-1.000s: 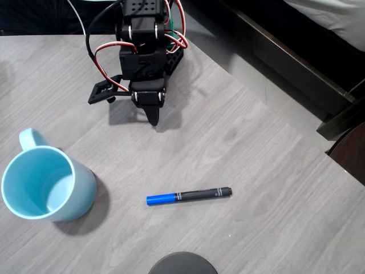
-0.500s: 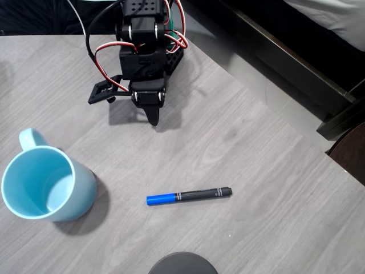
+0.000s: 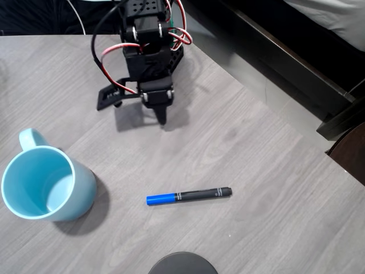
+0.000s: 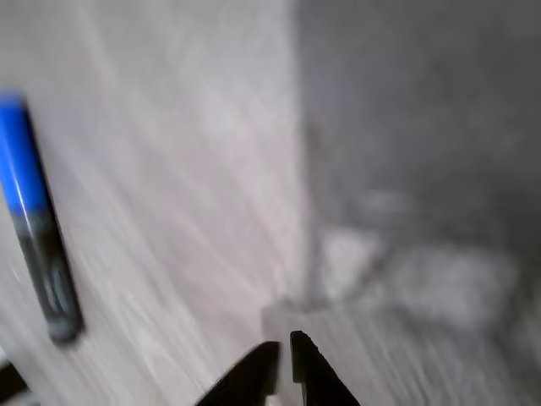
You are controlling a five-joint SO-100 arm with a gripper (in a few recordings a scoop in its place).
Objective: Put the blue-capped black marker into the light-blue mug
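1. My gripper (image 3: 160, 116): it hangs near the table's far edge in the overhead view, fingers drawn to a narrow tip with nothing between them. In the wrist view the two fingertips (image 4: 259, 372) nearly meet, a thin slit apart; that picture is blurred, so I read them as closed or very nearly so.
2. The blue-capped black marker (image 3: 189, 196): it lies flat on the table (image 3: 256, 188), cap toward the picture's left, well apart from my gripper and nearer the camera's lower edge. In the wrist view it shows at the left side (image 4: 38, 228), blue end uppermost, off my fingers' line.
3. The light-blue mug (image 3: 45, 184): it stands upright at the overhead view's left, mouth open and empty, handle toward the far side. It sits apart from the marker, to the left of the cap.
4. A dark round disc (image 3: 182, 264): partly visible at the lower edge, just below the marker; not part of the task.
5. Progress: by my judgement nothing is done. The marker is ungrasped and the mug unfilled; reach, grasp, carry and drop all remain.
6. Count: one marker, one mug, one disc, one gripper.
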